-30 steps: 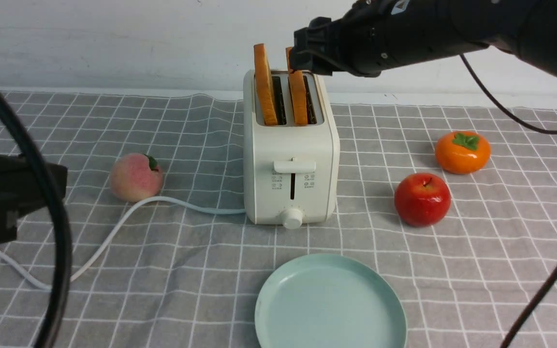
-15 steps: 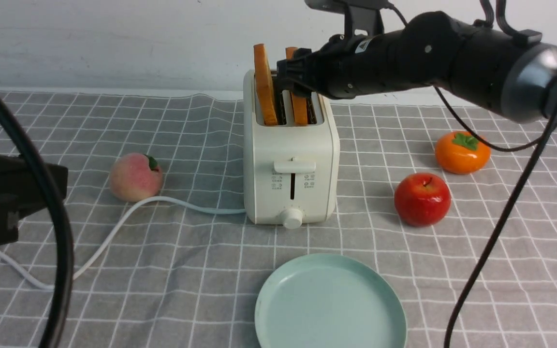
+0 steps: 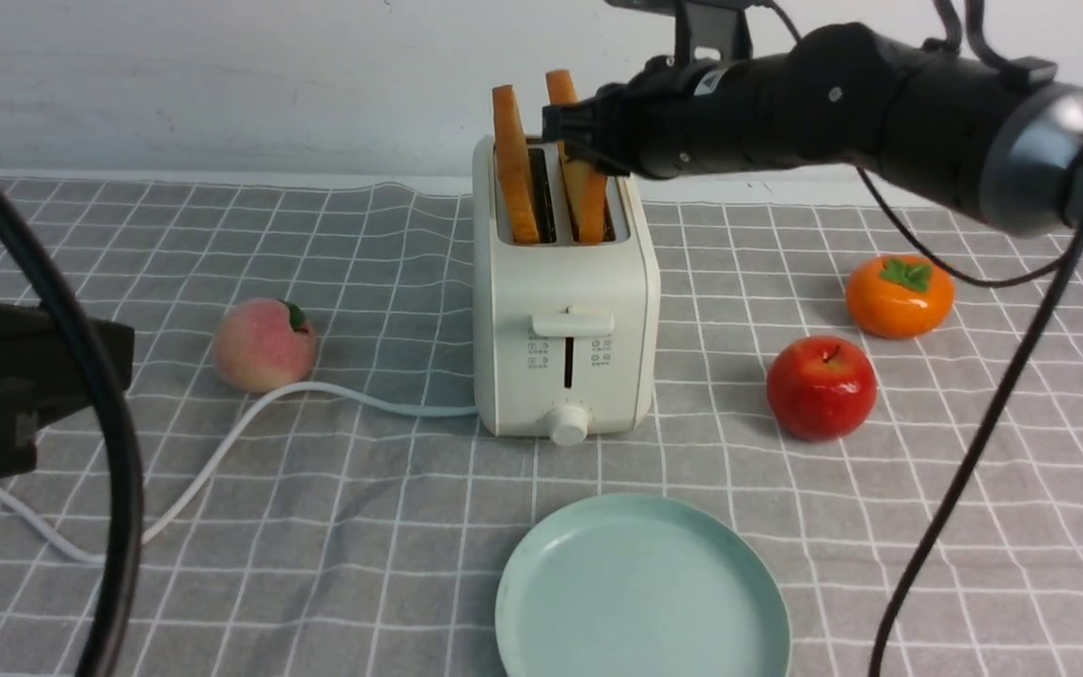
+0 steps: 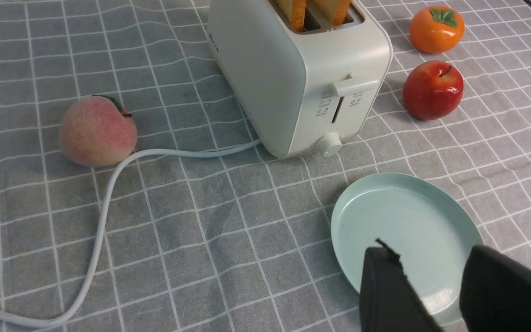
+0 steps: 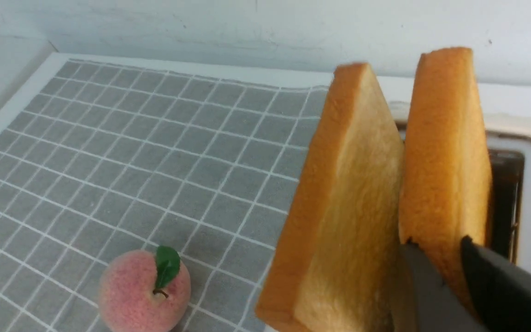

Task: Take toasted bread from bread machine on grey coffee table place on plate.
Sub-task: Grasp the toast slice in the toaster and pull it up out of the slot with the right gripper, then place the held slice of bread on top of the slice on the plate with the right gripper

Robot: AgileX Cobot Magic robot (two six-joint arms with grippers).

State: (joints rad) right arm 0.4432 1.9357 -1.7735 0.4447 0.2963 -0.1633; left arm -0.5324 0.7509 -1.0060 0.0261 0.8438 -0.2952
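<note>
On the grey coffee table [image 3: 316, 564] stands the cream-white bread machine [image 3: 565, 310] with two slices of toasted bread in its slots. The left slice [image 3: 511, 165] stands upright. The right slice [image 3: 587, 197] sits higher and leans, its foot still in the slot. My right gripper [image 3: 572, 132] reaches in from the right and is shut on it; in the right wrist view its gripper [image 5: 438, 244] pinches that slice [image 5: 445, 152] beside the other [image 5: 353, 193]. The mint plate [image 3: 640, 592] lies empty in front. My left gripper [image 4: 427, 258] hangs open well left of the plate [image 4: 385, 207].
A peach [image 3: 264, 343] lies left of the toaster, with the white power cord [image 3: 222, 451] curling past it. A red apple [image 3: 821, 387] and an orange persimmon [image 3: 899, 296] sit to the right. Black cables hang at the left [image 3: 114, 489] and right [image 3: 974, 451].
My right gripper dropped to the toaster top, closed on the right slice, and the slice has risen a little and tilted. The left arm has not moved.
</note>
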